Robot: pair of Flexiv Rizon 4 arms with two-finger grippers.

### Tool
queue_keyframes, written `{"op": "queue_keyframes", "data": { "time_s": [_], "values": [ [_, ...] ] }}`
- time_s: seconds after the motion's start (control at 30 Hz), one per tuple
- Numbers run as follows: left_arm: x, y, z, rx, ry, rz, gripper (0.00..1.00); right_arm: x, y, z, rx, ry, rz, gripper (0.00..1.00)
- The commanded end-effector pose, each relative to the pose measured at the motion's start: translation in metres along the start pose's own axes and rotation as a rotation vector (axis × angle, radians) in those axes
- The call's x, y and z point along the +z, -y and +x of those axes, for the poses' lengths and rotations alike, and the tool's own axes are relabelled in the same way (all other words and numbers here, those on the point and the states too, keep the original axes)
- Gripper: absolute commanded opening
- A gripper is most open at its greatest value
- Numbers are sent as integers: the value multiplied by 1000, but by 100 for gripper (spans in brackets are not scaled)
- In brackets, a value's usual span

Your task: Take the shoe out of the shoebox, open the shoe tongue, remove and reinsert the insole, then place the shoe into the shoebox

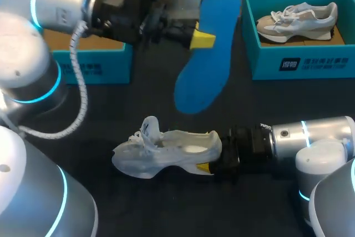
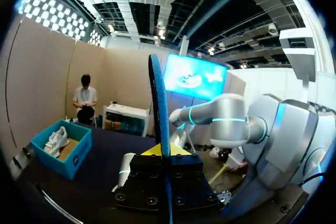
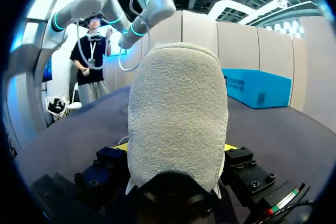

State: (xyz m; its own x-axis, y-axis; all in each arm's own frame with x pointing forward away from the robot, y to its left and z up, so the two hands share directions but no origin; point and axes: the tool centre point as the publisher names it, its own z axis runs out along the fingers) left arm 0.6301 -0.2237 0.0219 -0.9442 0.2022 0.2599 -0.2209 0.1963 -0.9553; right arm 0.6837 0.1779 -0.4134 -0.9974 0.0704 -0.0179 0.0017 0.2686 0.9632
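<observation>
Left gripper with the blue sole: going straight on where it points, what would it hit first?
Probably nothing: past the insole it holds, the left gripper aims over the table, between the shoebox and the right arm.

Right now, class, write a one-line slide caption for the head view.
Left hand holds the blue insole above the table; right hand grips the white shoe by its heel.

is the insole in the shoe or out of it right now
Out. The left tool holds the blue insole in the air above the white shoe, whose heel the right tool grips on the table.
</observation>
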Motion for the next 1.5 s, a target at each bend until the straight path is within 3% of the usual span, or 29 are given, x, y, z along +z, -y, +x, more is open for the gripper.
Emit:
{"op": "queue_keyframes", "data": {
  "time_s": [0.03, 0.47, 0.67, 0.83, 1.13, 1.33, 1.5],
  "values": [
    [-13, 8, -3, -17, -25, -36, 0, 1, -1, 1, 0, 1, 4, 0],
    [-13, 8, -3, -17, -25, -36, 0, 1, -1, 1, 0, 1, 4, 0],
    [-19, 42, 27, -10, -26, 64, 0, 1, -1, 1, 0, 1, 4, 0],
    [-25, 60, 51, -8, -6, 73, 0, 1, -1, 1, 0, 1, 4, 0],
    [-37, 71, 70, -71, -48, 98, 0, 1, -1, 1, 0, 1, 4, 0],
    [-40, 73, 88, -38, -14, 67, 0, 1, -1, 1, 0, 1, 4, 0],
    [-47, 72, 99, -39, -13, 112, 0, 1, -1, 1, 0, 1, 4, 0]
  ]
}}
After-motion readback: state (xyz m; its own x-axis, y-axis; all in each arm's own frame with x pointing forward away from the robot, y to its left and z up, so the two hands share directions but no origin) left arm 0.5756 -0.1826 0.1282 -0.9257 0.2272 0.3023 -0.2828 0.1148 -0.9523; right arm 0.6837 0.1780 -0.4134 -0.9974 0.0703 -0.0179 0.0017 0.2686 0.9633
